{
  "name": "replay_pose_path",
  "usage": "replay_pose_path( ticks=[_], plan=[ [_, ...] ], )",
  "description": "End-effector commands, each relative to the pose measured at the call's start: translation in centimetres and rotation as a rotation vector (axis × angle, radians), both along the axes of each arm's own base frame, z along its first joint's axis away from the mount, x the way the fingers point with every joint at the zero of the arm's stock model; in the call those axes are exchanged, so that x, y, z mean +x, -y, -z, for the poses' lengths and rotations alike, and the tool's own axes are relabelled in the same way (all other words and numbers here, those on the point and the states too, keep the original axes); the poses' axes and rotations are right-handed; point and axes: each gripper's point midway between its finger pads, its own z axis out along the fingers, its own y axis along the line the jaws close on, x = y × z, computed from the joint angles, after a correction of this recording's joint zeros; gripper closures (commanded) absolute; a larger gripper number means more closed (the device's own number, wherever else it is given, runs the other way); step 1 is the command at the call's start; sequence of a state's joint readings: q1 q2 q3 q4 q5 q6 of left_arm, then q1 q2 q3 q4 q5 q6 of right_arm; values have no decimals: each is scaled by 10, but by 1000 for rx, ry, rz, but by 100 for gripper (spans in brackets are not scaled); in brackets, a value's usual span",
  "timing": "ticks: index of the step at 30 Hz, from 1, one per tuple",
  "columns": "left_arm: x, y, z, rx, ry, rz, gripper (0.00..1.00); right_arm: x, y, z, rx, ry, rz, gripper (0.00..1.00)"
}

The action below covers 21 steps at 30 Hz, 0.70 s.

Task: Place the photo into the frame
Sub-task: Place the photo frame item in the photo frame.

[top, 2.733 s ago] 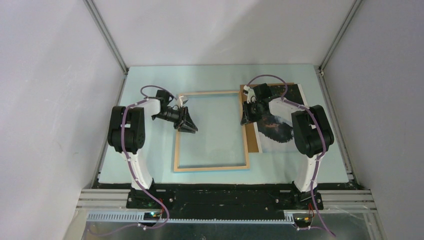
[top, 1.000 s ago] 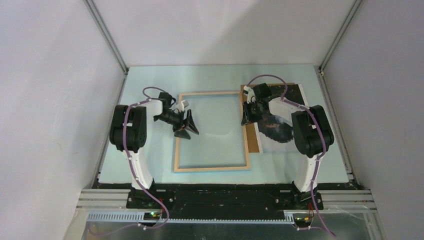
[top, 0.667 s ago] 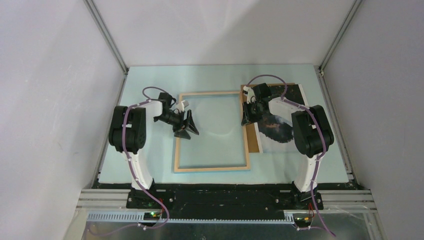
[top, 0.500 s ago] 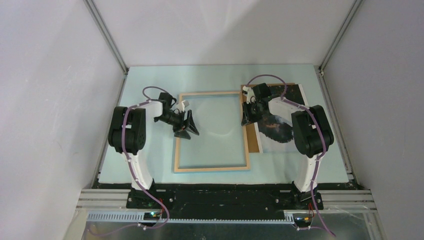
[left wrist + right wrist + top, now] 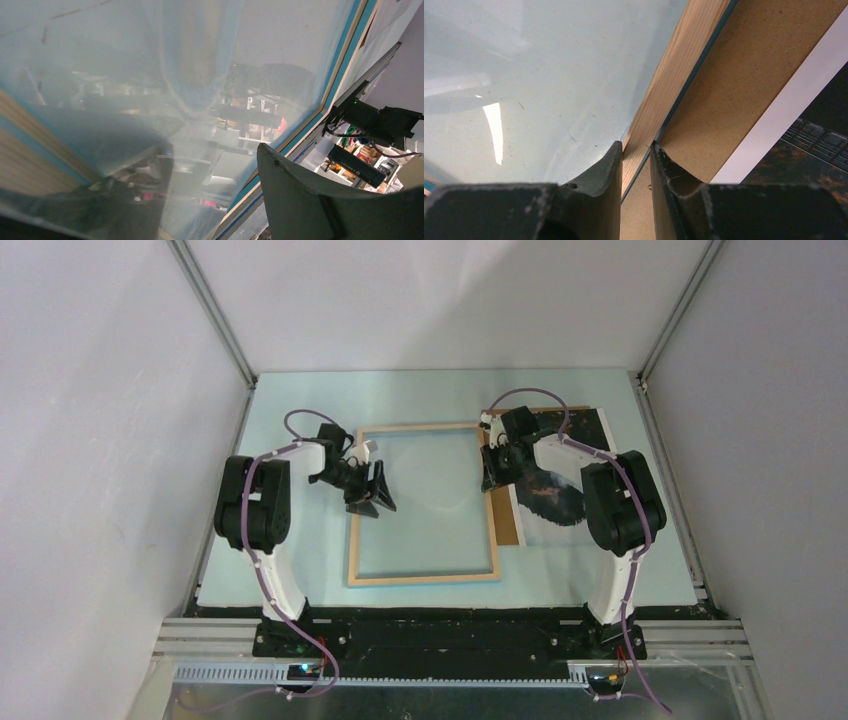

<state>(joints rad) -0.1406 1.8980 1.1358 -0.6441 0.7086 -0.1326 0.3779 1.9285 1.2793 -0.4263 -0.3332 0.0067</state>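
Top view: the frame [image 5: 423,578] is laid pale side up mid-tabletop [image 5: 420,400], left claw [image 5: 368,495] and right claw [image 5: 490,472] at its side rails. The photo [image 5: 560,512] is set toward the right edge.
Left wrist: claw spread.
Right wrist: rail pinched.
Frame positioning is judged in hand; the photo must be fetched next.

The frame [image 5: 423,578] lay flat in the middle of the tabletop [image 5: 420,395], so the only way across there was over it. The right fingers [image 5: 604,170] sat tight on both sides of its right rail. The brown board [image 5: 507,525] lay just beside that rail, with the photo [image 5: 560,510] on top, leaving no gap. The left fingers [image 5: 300,200] hung spread wide over the left rail. Bare tabletop lay at the far side and along the left.
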Motion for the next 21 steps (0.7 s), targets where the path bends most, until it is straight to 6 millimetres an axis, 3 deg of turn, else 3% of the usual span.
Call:
replay_pose_path(
  ticks=[1,4,8,9,10,11,21],
  plan=[
    [1,-16,23,140,76,49,31,-12,-19,-3,35,-10,-88,74],
    [1,-14,20,122,75,48,35,-10,-17,-3,36,-9,-83,74],
    [0,-7,12,62,64,42,51,-9,-16,-4,36,-6,-80,74],
    [8,-3,-26,20,173,35,56,-9,-16,-4,37,-6,-79,74],
    [2,-2,0,16,78,35,59,-8,-16,-4,37,-5,-79,74],
    [-1,-1,4,-9,43,29,64,-8,-16,-4,37,-4,-79,74],
    [5,10,-15,-175,-6,3,94,-8,-16,-7,40,-3,-78,74]
  ],
)
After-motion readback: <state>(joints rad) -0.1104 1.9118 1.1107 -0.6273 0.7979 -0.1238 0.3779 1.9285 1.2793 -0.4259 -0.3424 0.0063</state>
